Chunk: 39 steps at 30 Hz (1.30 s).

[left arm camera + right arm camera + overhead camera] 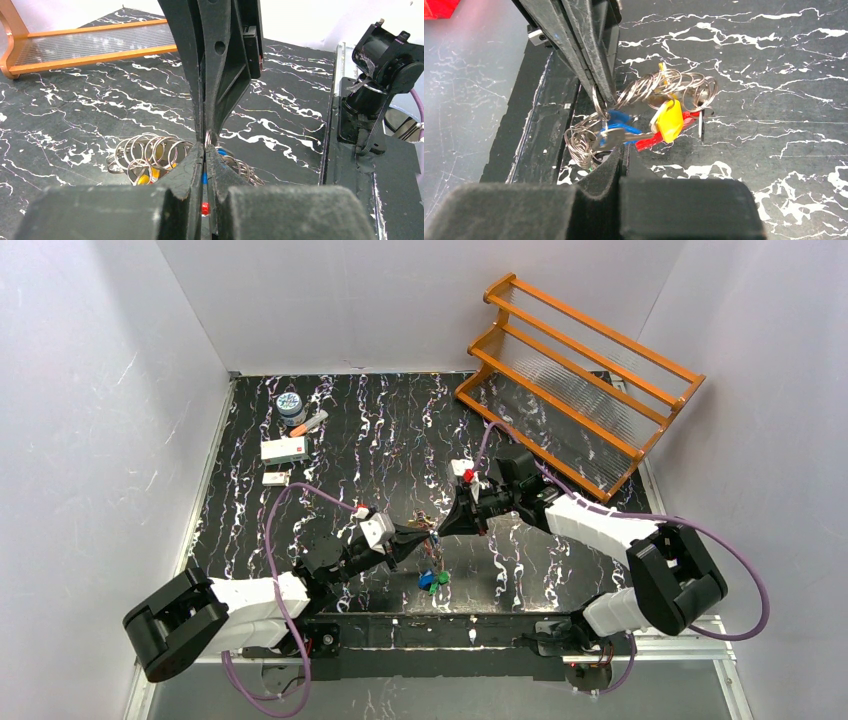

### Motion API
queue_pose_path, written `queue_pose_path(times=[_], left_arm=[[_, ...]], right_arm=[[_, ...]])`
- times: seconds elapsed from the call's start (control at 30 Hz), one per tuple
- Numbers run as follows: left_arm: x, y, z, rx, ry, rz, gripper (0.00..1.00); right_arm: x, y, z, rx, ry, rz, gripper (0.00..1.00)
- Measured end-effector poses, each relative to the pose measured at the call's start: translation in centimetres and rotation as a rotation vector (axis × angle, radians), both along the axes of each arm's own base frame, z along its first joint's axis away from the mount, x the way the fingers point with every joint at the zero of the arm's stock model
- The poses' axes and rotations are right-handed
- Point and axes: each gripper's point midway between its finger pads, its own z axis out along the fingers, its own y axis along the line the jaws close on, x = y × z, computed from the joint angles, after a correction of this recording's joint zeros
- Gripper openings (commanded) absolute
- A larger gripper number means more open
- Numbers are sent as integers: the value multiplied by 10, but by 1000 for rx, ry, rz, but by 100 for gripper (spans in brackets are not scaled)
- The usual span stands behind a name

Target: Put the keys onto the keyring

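Looks like the threading step itself, right in the thick of it. Catch the left gripper (427,535) and the right gripper (448,522) reaching in from the near edge and meeting tip to tip over the near middle of the table (380,430). Note the left one pressed fully together, pinching a loop of wire from the keyring (659,85). Same on the right: flat together, no gap, with the silver blade of one of the keys (616,136), blue-headed, running into its tips. Probably gripped, though hard to swear to. See the rest of the bunch dangling beside the tips: coils of wire, a yellow tag (670,120), a red one (649,142) under it, green and blue tags (433,580) lower down. Cannot tell whether any of it touches the table.

Next up, by my reckoning: calls for tiny, steady work. Keeping the loop steady, nosing the key's hole onto the wire end, sliding it round without letting either pinch slip.

Now wider. Plain white walls (100,390) on three sides. Black marbled tabletop, white veins. Find an orange rack (580,380) at the far right corner, well apart from the action. At far left, a round tin (290,405), a marker-like stick (310,423) and two small white boxes (283,449).
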Motion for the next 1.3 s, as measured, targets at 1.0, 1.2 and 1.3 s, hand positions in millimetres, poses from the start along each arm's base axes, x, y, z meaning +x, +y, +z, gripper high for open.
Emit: queue_pose_path(times=[1.0, 1.2, 1.3], left_arm=[[2, -2, -3, 9, -3, -1, 0], [2, -2, -3, 10, -2, -2, 0], [1, -3, -3, 10, -3, -5, 0]], right_arm=[[-8, 5, 42, 150, -105, 63, 42], [-9, 8, 38, 149, -83, 75, 40], [-9, 10, 35, 144, -76, 76, 37]])
